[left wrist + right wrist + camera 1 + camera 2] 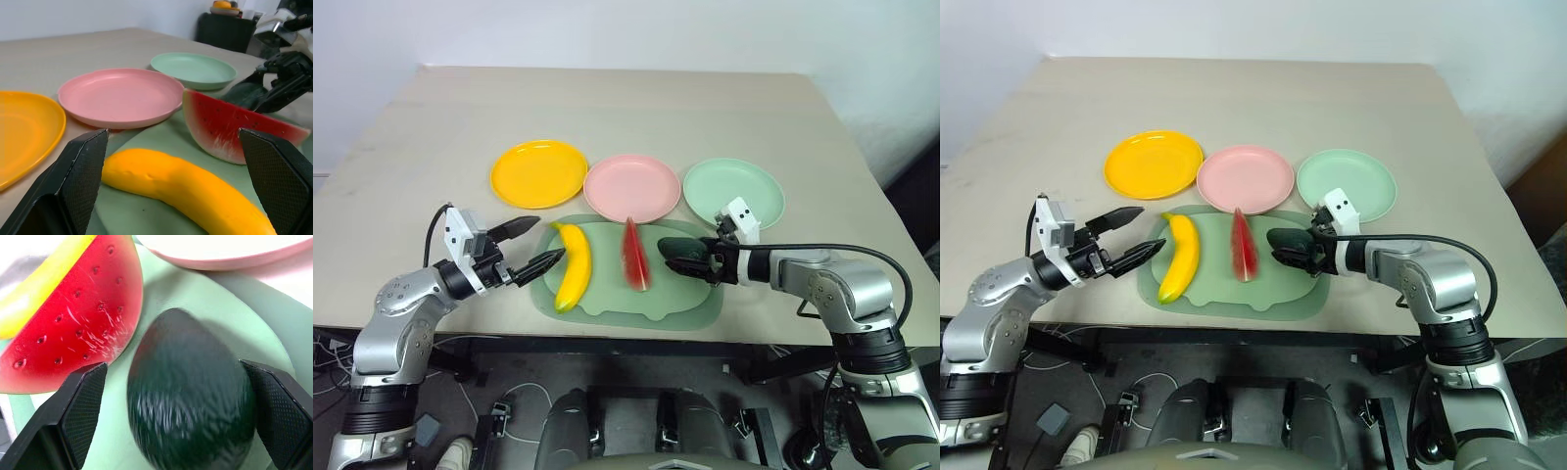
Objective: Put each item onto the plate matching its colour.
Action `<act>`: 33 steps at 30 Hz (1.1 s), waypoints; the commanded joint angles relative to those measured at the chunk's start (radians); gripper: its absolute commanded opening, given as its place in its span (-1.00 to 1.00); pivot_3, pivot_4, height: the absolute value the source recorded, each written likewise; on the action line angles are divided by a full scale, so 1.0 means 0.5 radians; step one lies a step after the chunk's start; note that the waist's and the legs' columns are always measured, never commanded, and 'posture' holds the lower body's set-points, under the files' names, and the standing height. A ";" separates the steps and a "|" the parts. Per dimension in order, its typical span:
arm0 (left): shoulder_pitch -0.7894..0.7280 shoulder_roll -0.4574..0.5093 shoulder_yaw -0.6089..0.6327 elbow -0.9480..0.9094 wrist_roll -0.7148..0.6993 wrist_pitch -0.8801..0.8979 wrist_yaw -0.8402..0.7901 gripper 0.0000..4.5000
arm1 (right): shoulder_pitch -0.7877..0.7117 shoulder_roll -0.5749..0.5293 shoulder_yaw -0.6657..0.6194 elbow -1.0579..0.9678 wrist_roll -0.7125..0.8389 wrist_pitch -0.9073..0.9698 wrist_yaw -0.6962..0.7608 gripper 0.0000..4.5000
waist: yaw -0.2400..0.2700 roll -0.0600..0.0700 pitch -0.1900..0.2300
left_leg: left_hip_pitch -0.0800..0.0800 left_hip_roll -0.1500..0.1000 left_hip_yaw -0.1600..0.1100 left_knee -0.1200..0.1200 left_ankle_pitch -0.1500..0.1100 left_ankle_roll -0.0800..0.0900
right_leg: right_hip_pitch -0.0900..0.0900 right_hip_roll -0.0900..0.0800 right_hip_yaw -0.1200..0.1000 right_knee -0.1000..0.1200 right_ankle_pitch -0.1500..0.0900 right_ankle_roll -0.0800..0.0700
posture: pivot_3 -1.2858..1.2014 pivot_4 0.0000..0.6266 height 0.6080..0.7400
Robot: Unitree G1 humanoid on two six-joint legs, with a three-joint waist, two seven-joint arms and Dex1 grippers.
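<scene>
Table (431,147): big, matte beige top w/ faint grain, square edges; wide bare stretch beyond the plates, more bare room to the robot's left of the mat.

Mat (607,304): flat thin green sheet, rounded corners, lies near the table's front edge. All three toy foods lie on it.

Plates, round, glossy plastic w/ raised rims, in a row just beyond the mat's far edge: yellow-orange plate (539,173) off the mat's left far corner, a little apart from it; pink plate (631,187) in the middle, rim overlapping the mat's far edge; mint plate (733,191) off the right far corner. Small gaps between rims.

Banana (573,264): smooth yellow, curved, on the mat's left part; long axis runs far-to-near, near tip by the mat's front edge.

Watermelon slice (635,255): red wedge w/ pitted seed marks, mid mat, standing on edge; long axis far-to-near, far tip pointing at the pink plate.

Avocado (190,396): dark green, roundish, pebbly skin, on the mat's right part, just beside the slice, narrow end toward the slice.

Right gripper (677,257): over the mat's right part, black fingers spread either side of the avocado, not seen pressing it.

Left gripper (530,245): at the mat's left edge, just beside the banana, fingers spread wide, grasping nothing.
</scene>
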 commanded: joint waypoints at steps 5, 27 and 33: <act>-0.033 0.003 0.017 0.025 0.030 -0.079 -0.031 1.00 | -0.046 -0.070 -0.028 -0.111 -0.014 -0.069 0.060 0.38 | -0.001 0.000 0.000 | 0.000 0.000 0.000 0.000 0.000 0.000 | 0.000 0.000 0.000 0.000 0.000 0.000 | 0.03 -0.52 0.32; 0.043 -0.027 0.034 -0.002 0.063 -0.160 0.039 1.00 | -0.752 0.123 -0.084 1.470 -0.734 -1.227 -0.290 0.38 | -0.016 0.002 0.001 | 0.000 -0.001 0.007 -0.001 0.002 -0.003 | -0.004 0.002 0.003 0.002 0.000 0.001 | 0.03 -0.52 0.32; 0.057 -0.031 0.035 -0.014 0.065 -0.173 0.066 1.00 | -0.809 0.141 -0.089 1.591 -0.778 -1.272 -0.227 0.99 | -0.013 0.003 0.002 | 0.000 0.000 0.007 0.000 0.002 -0.003 | -0.004 0.002 0.003 0.003 0.000 0.001 | 0.03 -0.52 0.32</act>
